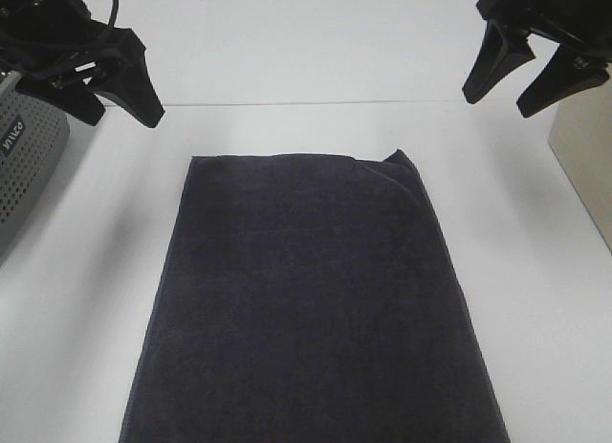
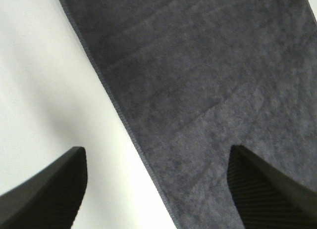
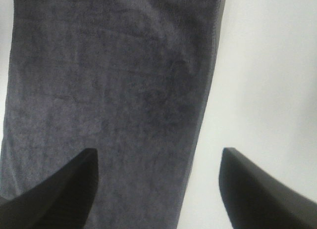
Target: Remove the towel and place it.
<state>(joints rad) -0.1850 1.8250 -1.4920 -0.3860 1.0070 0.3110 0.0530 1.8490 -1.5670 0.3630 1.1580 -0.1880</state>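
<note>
I'm hovering the left gripper and right gripper, both spread wide and empty, above the charcoal towel lying flat on the white table. Next, I'm judging, both need lowering to pinch its far corners.

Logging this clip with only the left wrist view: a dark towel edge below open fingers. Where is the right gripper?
Observer: The right gripper hangs open and raised, off to the far right of the towel, touching nothing.
Operator: Is the towel flat?
Observer: Spread flat, except its far right corner, slightly folded over.
Operator: Anything beside it?
Observer: A grey perforated container at the left, apart from it.
</note>
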